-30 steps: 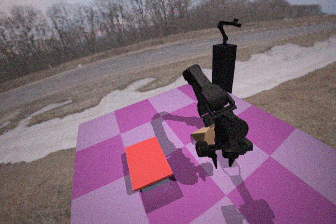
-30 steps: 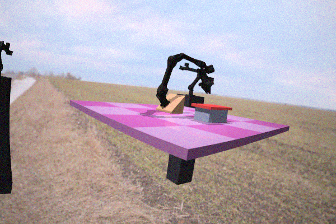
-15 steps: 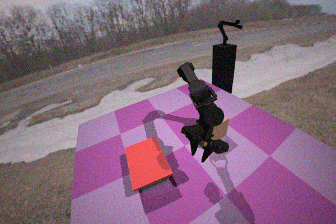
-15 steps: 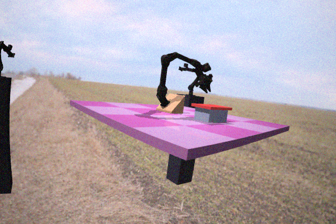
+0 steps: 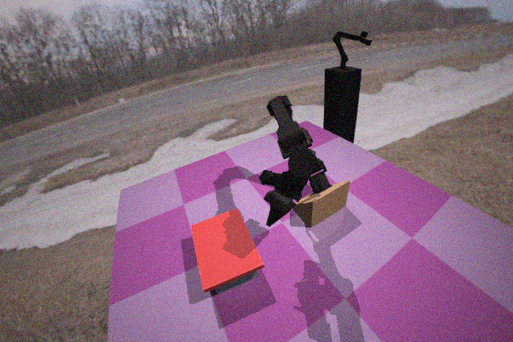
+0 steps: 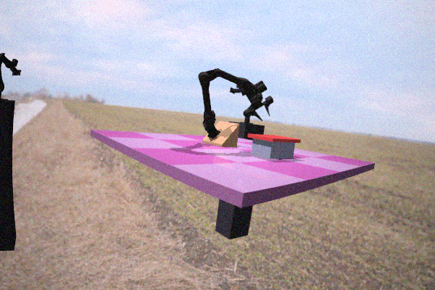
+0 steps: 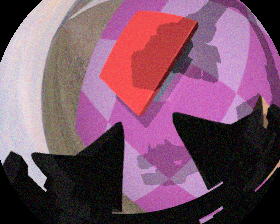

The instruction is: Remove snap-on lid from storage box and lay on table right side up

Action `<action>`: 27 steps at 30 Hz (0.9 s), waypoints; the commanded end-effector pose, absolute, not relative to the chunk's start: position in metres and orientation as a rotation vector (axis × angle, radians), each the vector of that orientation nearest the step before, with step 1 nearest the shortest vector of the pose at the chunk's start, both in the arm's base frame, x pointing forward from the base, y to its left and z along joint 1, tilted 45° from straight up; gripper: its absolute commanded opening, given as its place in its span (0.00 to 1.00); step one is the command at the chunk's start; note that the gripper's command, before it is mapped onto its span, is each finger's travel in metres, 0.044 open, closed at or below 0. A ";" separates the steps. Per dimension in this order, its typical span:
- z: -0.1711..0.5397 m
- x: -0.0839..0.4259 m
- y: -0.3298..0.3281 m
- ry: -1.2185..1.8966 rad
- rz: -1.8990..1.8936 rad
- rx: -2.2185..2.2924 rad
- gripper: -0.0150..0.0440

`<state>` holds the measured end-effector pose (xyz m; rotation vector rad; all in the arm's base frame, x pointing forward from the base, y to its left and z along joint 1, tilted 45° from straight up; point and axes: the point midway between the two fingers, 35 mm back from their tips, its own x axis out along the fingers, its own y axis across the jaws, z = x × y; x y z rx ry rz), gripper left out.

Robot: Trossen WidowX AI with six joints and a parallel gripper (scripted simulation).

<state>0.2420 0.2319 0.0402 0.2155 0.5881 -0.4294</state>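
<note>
Lid (image 5: pixel 227 248) (image 6: pixel 275 138) (image 7: pixel 146 50), red and oblong, lies on the storage box (image 5: pixel 237 282) (image 6: pixel 283 150) (image 7: pixel 163 92), its broad flat face upward and roughly level. In the top view its long axis runs down the picture with a slant toward the right, one short edge facing the trees and the other facing the near side; in the wrist view the same axis leans from upper right to lower left. The lid's rim juts past the walls of the blue-grey box, and the two look lined up. The box stands upright on the pink and lilac checked table (image 5: pixel 385 274) (image 6: pixel 217 181) (image 7: pixel 211 95).

The gripper (image 5: pixel 274 218) (image 6: pixel 264 117) (image 7: pixel 148 121) hangs higher than the box and apart from it, on the right of it in the top view. Its fingers are spread part way, with a gap between the tips and nothing pinched there. The black arm (image 5: pixel 291 137) (image 6: pixel 206 98) arches up from beside the box. A tan wedge-shaped block (image 5: pixel 329 205) (image 6: pixel 232 130) (image 7: pixel 264 111) sits near the box, at the arm's foot. Dark arm shadow covers part of the lid's top.
</note>
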 end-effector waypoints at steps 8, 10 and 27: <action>0.082 0.252 0.191 0.252 -0.539 0.778 0.65; 0.082 0.252 0.191 0.252 -0.539 0.778 0.65; 0.043 0.259 0.155 0.252 -0.539 0.778 0.65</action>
